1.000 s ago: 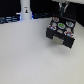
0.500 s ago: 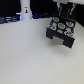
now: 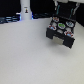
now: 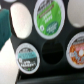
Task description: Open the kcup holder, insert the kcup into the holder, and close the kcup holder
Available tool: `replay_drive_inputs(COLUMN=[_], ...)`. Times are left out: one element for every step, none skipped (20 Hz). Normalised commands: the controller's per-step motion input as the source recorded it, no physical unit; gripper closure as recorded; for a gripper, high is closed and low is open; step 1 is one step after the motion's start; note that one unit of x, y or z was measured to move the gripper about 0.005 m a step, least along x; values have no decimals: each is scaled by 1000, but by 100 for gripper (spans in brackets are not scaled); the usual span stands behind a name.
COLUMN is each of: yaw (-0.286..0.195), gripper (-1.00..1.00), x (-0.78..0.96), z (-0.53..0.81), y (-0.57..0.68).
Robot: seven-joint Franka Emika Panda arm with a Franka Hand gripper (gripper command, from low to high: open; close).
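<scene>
Kcup holder (image 3: 61,31): a black rectangular box standing on the white table (image 3: 27,57), toward the exterior view's right and far side. Its top face carries round slots, several filled with pods whose lids appear as small pale and multicoloured discs; at this resolution some individual lids can still be separated in the exterior view. A black drawer front (image 3: 60,42) faces the near side of the table; whether the drawer is slid out or flush cannot be told from this view. The robot arm (image 3: 66,6) comes down from above, directly over the holder, and its lower end merges with the holder's top in the picture, so the fingers are not distinguishable and the gripper's state, parted or closed, cannot be told. The wrist view looks straight down onto the holder's slotted surface at close range. A pod with a green and white lid (image 4: 49,16) sits in one slot. A pod with a teal-rimmed dark lid (image 4: 27,56) sits in another slot, and a pod with an orange and white lid (image 4: 78,48) sits in a third. Between these two lies an empty round slot (image 4: 52,51), dark inside. The grey kcup with the green top is not identifiable in either view. Well apart from the holder, toward the exterior view's left and far edge, stands the white base of a robot arm.
</scene>
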Motion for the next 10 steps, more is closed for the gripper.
replay_drive_inputs(yaw=[60, 68, 72, 70, 62, 58, 51, 41, 40, 35], gripper=[-100, -100, -100, -100, -100, -100, -100, -100, -100, -100], x=[411, 454, 511, 540, 566, 580, 589, 614, 617, 620], z=[154, 163, 154, 149, 154, 151, 146, 151, 154, 149], y=[-231, -246, -237, -246, -237, -214, -211, -223, -220, -223])
